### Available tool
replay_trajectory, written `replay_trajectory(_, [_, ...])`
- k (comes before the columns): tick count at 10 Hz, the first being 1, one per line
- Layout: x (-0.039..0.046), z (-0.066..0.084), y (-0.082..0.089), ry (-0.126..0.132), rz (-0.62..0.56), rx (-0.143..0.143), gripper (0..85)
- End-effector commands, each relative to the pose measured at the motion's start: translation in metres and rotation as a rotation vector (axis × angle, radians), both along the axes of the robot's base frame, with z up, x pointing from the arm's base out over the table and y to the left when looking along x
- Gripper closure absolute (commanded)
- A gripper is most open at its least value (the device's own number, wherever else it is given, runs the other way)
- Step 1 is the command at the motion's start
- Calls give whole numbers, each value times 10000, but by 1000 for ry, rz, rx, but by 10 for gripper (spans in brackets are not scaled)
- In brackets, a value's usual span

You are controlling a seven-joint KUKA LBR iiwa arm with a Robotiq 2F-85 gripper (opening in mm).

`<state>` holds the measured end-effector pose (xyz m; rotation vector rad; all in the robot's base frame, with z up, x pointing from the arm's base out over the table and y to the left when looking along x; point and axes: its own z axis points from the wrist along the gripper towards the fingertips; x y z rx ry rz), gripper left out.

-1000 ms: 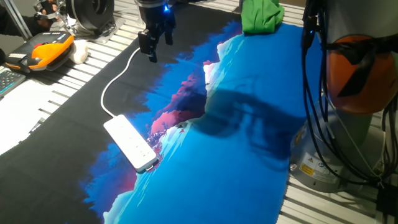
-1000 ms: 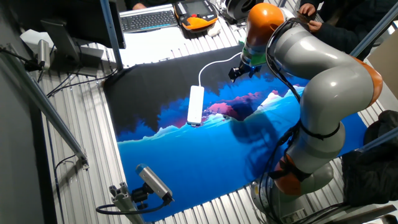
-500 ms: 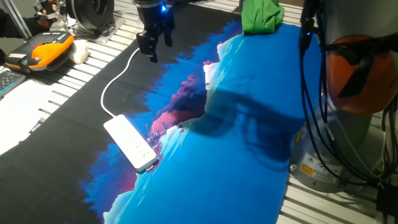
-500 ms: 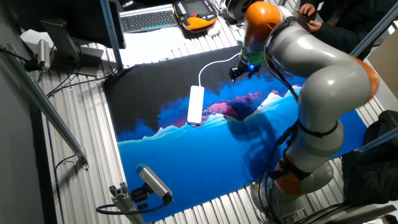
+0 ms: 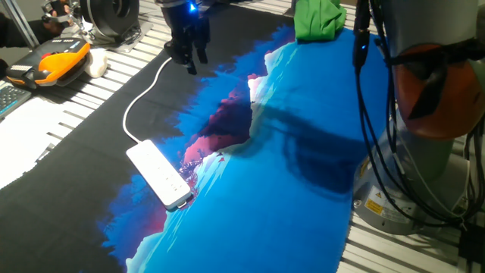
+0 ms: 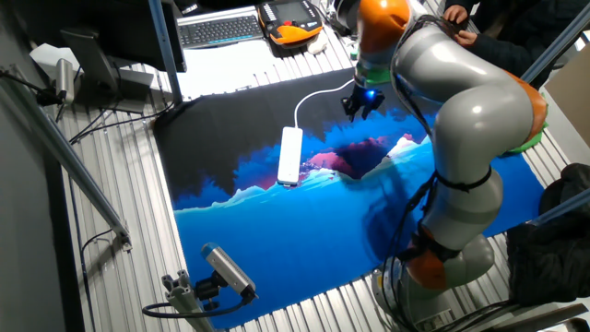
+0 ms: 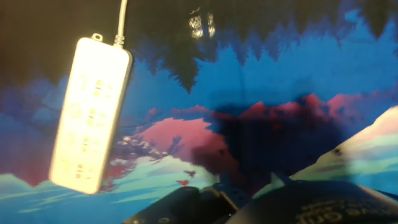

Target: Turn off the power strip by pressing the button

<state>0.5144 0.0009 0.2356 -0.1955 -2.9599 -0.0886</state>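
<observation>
The power strip [image 5: 158, 175] is a flat white bar lying on the printed mat, where the black part meets the blue. Its thin white cord [image 5: 140, 95] curves away toward the far edge. It also shows in the other fixed view, power strip [image 6: 290, 155], and at the left of the hand view, power strip [image 7: 90, 115], with dark socket holes on top. I cannot pick out its button. My gripper [image 5: 188, 59] hangs above the mat near the cord's far end, well away from the strip, and points down. Gripper [image 6: 358, 105] sits to the strip's right. The fixed views show a clear gap between the fingertips.
An orange-and-black tool [image 5: 59, 61] lies at the far left on the slatted table. A green cloth [image 5: 318, 19] sits at the mat's far edge. The arm's base and cables [image 5: 409, 152] fill the right side. A keyboard [image 6: 217, 29] and a small camera stand [image 6: 226, 272] border the mat.
The wrist has turned, so the fingers now line up differently. The gripper has shifted slightly and the arm's upper links have swung. The power strip has not moved.
</observation>
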Motion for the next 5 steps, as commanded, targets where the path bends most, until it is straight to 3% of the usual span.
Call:
replay_trajectory(1, [1, 3, 0, -15, -10, 77, 850])
replay_trajectory(3, [1, 3, 0, 14, -23, 38, 850])
replay_trajectory(4, [1, 3, 0, 18, -49, 54, 850])
replay_trajectory(5, [1, 3, 0, 36, -63, 43, 850])
